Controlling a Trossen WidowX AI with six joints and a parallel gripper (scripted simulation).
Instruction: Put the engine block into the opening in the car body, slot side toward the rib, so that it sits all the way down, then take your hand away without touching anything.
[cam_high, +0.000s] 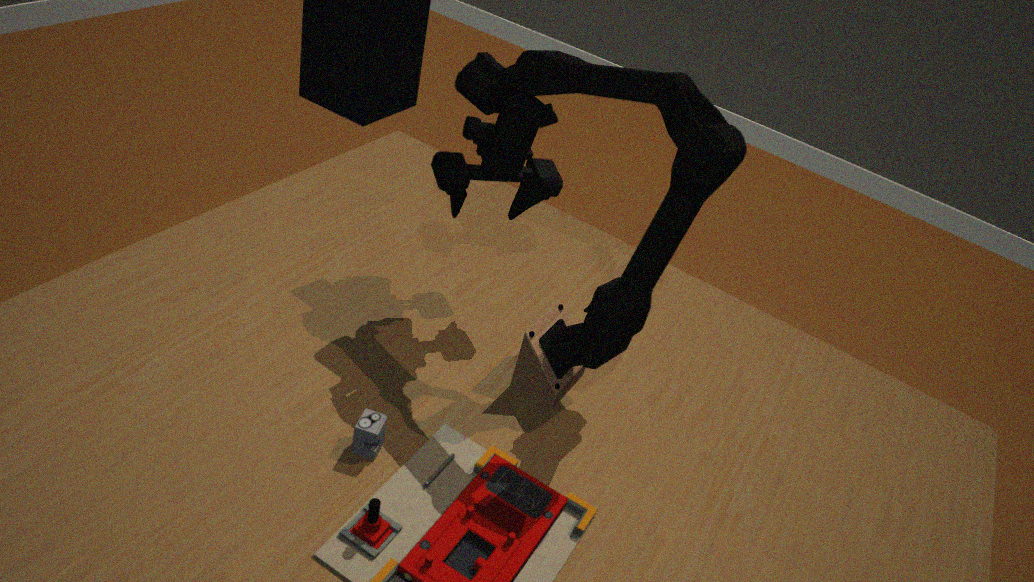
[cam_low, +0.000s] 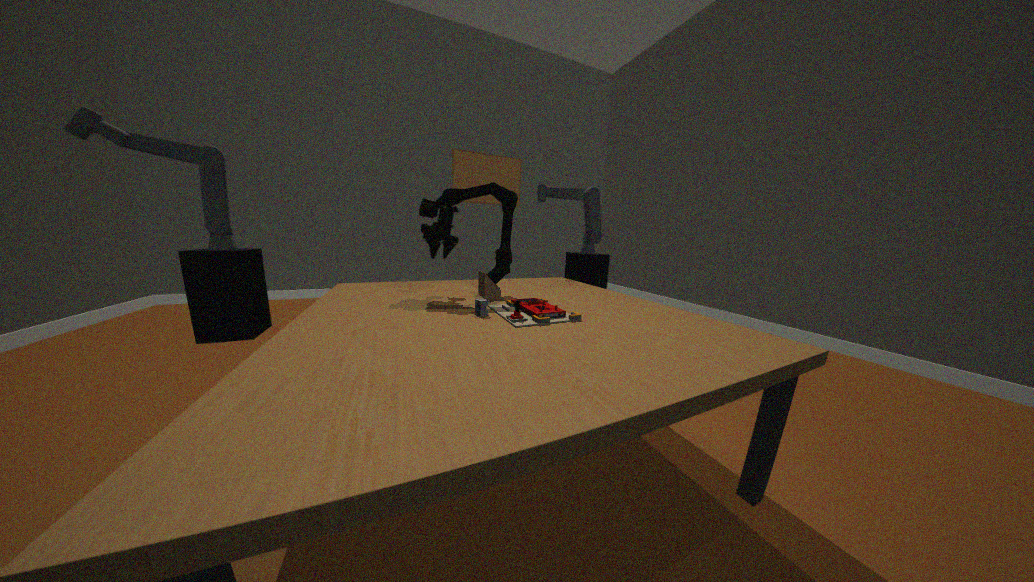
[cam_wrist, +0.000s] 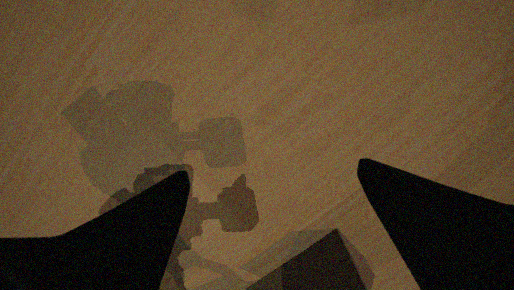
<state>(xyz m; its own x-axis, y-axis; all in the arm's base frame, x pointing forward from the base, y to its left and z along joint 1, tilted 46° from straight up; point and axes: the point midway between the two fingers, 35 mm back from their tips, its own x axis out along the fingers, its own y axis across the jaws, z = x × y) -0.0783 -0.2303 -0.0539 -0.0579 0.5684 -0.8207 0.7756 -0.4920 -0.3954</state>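
Observation:
The engine block (cam_high: 369, 433) (cam_low: 481, 307) is a small grey block with round marks on its light top. It stands upright on the table, left of the white board. The red car body (cam_high: 452, 531) (cam_low: 539, 307) lies on the board, and its dark square opening (cam_high: 468, 555) is empty in the top view. I cannot make out the rib or the block's slot side. My gripper (cam_high: 482, 216) (cam_low: 439, 256) (cam_wrist: 273, 172) is wide open and empty, high above the table and away from the block. The wrist view shows only table, shadows and the base bracket's corner.
The white board (cam_high: 405, 491) also carries a red piece with a black post (cam_high: 372, 526) in a grey frame, a thin grey rod (cam_high: 438, 471) and yellow corner brackets (cam_high: 583, 514). The brown base bracket (cam_high: 528, 390) (cam_low: 487, 287) of my arm stands behind the board.

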